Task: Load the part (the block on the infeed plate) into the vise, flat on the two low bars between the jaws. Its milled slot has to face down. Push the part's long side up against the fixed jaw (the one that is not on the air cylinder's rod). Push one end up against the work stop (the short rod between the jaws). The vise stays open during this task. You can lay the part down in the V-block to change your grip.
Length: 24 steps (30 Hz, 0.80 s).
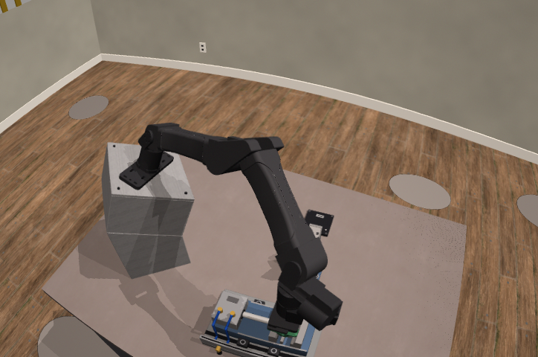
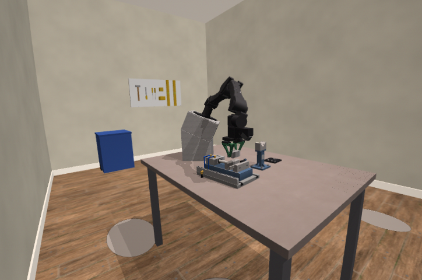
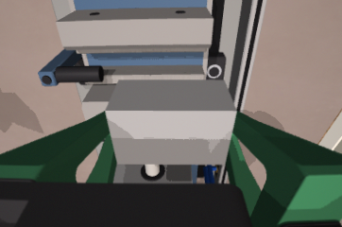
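My gripper (image 3: 171,113) (image 2: 233,151) is shut on the part (image 3: 171,120) (image 2: 236,153), a plain grey block held by its two ends between the green fingers. No slot shows on its visible faces. It hangs a little above the open vise (image 2: 229,167) (image 1: 253,324). In the wrist view the fixed jaw (image 3: 133,28) lies beyond the block. The work stop (image 3: 79,74), a short dark rod, sticks in from the left between the jaws. The white cylinder rod (image 3: 151,170) (image 1: 255,317) shows under the block. In the top view the arm hides the fingers and the part.
The V-block (image 2: 260,145) stands on a blue post just right of the vise. The black infeed plate (image 2: 273,160) (image 1: 320,219) lies beyond it, bare. The grey arm pedestal (image 1: 146,210) stands at the table's far left. A rail (image 1: 246,343) runs along the vise's front.
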Motion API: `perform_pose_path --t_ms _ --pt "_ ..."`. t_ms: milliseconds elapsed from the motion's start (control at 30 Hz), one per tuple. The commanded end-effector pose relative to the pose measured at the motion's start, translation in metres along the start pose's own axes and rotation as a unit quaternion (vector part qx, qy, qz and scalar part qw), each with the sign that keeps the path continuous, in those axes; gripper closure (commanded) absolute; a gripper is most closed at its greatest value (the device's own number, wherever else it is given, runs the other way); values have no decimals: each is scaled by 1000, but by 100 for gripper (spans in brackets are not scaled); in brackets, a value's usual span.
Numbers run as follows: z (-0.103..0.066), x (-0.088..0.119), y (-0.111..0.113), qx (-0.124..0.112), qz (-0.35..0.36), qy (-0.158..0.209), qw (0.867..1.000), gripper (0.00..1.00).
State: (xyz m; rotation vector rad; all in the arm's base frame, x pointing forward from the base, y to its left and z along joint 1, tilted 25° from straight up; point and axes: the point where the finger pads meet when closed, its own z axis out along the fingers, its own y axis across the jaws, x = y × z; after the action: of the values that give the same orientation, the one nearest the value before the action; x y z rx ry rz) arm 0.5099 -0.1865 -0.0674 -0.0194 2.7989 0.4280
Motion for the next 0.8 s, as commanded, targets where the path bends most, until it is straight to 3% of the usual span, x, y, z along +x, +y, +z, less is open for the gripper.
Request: perform_pose_path --t_ms 0,767 --pt "-13 -15 -8 12 -6 -23 1000 100" --pt "-8 -15 -6 11 -11 -20 1000 100"
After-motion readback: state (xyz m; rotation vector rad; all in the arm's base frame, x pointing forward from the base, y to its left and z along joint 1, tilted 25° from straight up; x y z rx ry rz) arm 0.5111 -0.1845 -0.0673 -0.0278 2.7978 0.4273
